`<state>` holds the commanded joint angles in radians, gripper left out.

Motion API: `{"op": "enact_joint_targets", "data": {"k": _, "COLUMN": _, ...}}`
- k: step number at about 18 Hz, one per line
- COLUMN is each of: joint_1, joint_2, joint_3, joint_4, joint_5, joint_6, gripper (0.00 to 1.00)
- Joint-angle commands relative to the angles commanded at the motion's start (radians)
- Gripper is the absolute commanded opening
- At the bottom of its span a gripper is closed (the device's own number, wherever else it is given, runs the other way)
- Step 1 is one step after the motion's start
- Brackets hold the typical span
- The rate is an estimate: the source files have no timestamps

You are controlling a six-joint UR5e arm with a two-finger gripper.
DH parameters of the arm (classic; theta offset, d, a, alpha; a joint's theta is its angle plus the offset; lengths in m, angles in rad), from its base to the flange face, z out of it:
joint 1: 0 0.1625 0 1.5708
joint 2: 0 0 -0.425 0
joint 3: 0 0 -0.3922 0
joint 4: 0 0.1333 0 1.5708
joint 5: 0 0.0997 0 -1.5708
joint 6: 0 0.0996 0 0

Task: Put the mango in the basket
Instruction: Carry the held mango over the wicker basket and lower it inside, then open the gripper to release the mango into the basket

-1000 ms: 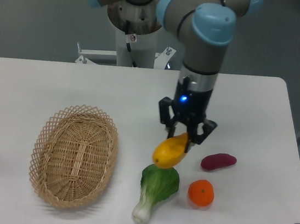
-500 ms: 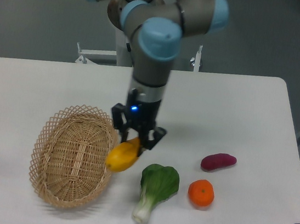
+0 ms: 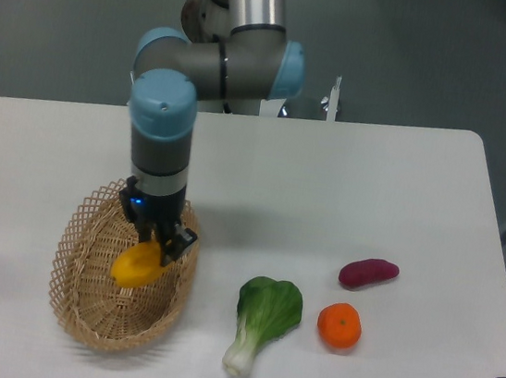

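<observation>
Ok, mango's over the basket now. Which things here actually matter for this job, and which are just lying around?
Part of the job:
- mango, held in the gripper over the basket
- basket

Just lying about:
- bok choy
- tangerine
- purple sweet potato

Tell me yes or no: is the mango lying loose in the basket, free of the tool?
No: the tool is shut on the mango, holding it over the basket.
</observation>
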<state>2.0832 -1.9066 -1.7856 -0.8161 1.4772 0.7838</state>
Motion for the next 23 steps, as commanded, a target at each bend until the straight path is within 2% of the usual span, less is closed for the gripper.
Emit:
{"op": "enact_joint_targets", "data": {"k": 4, "joint_1": -0.032, "joint_2": -0.022, "joint_3": -0.012, "joint_4": -0.003, "joint_5": 0.002, "joint_6": 0.017, "gripper": 0.38}}
{"op": "enact_joint_targets", "data": {"k": 10, "joint_1": -0.032, "joint_2": -0.028, "joint_3": -0.020, "joint_4": -0.003, "joint_5": 0.002, "joint_6": 0.072, "gripper": 0.39}}
{"op": "enact_joint_targets", "data": {"k": 14, "joint_1": -0.032, "joint_2": -0.035, "joint_3": -0.018, "joint_4": -0.002, "joint_5": 0.002, "joint_6": 0.074, "gripper": 0.43}}
{"op": "enact_joint_targets", "data": {"k": 16, "joint_1": -0.032, "joint_2": -0.035, "joint_3": -0.015, "joint_4": 0.000, "joint_5": 0.003, "joint_6": 0.072, "gripper": 0.55}}
{"op": "enact_joint_targets", "data": {"k": 17, "joint_1": -0.032, "joint_2": -0.035, "joint_3": -0.014, "joint_4": 0.002, "joint_5": 0.008, "joint_6": 0.071, "gripper": 0.64}}
{"op": "enact_joint_targets", "data": {"k": 19, "joint_1": -0.032, "joint_2": -0.035, "joint_3": -0.012, "joint_4": 0.002, "joint_5": 0.043, "joint_6": 0.071, "gripper": 0.93}}
{"op": "enact_joint_targets", "data": {"k": 20, "joint_1": -0.032, "joint_2": -0.035, "joint_3": -0.011, "joint_4": 0.002, "joint_5": 0.067, "joint_6": 0.068, "gripper": 1.00}}
{"op": "enact_joint_targets", "data": {"k": 23, "joint_1": -0.031, "joint_2": -0.026, "joint_3": -0.005, "joint_4": 0.000, "joint_5": 0.097, "joint_6": 0.061, "gripper": 1.00}}
